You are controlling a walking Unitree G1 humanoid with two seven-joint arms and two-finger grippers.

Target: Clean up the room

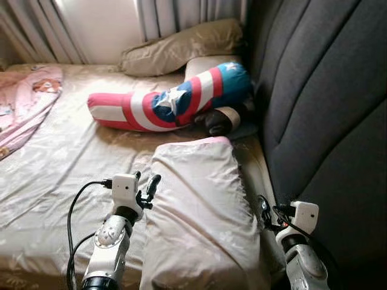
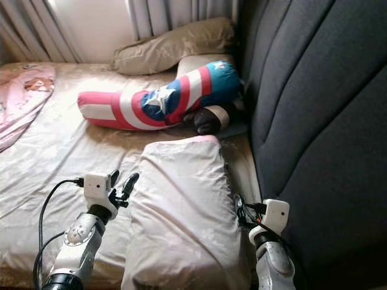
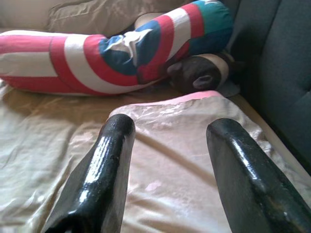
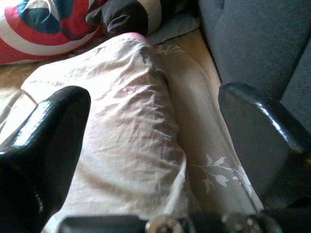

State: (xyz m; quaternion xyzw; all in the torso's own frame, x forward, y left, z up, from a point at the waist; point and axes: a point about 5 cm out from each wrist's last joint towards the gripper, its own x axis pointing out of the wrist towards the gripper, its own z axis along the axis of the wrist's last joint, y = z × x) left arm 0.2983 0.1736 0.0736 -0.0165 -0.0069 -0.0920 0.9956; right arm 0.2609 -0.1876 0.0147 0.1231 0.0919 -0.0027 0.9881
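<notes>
From the left eye view, a pale pillow lies lengthwise on the bed, close to the dark headboard, and the two arms come up on either side of it: the left gripper just beside its near left edge, the right gripper low in the narrow strip between pillow and headboard. That flanking stance reads as a set-up for taking the pillow from both sides, likely to tidy it toward the head of the bed. Farther back a red, white and blue bolster lies across the bed with a dark round cushion tucked under its right end, a tan pillow behind them under the curtains, and a pink blanket bunched at the far left. The right eye view gives the same layout, though it shows the right gripper's wrist and the gap beside the headboard a little more openly. The left wrist view adds what the head views cannot: the left gripper's fingers stand apart and hold nothing, with the pillow's top and its pink far edge framed between them, not yet touched as far as can be told. The right wrist view likewise shows that gripper spread wide and empty, one finger over the pillow's crumpled side and the other toward the headboard, and it alone reveals the leaf print on the sheet in that gap.
</notes>
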